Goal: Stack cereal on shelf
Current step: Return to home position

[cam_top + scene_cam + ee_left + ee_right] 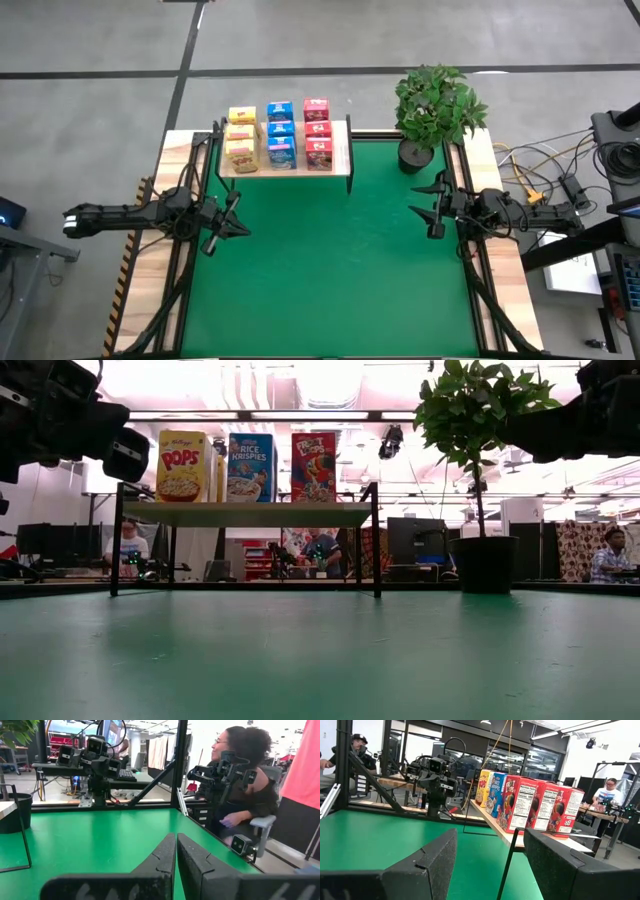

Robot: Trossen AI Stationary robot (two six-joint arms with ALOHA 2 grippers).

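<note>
Nine cereal boxes point(280, 135) on shelf point(341, 152), left tool point(176, 837) closed, right tool point(490, 834) open, both empty

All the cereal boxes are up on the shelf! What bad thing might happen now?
The nine small cardboard cereal boxes stand packed in three rows on the light wooden shelf with thin black posts; a bump might topple them. The open right gripper sits near the leafy green plant in its black pot and might brush it. The shut left gripper waits at the left.
</note>
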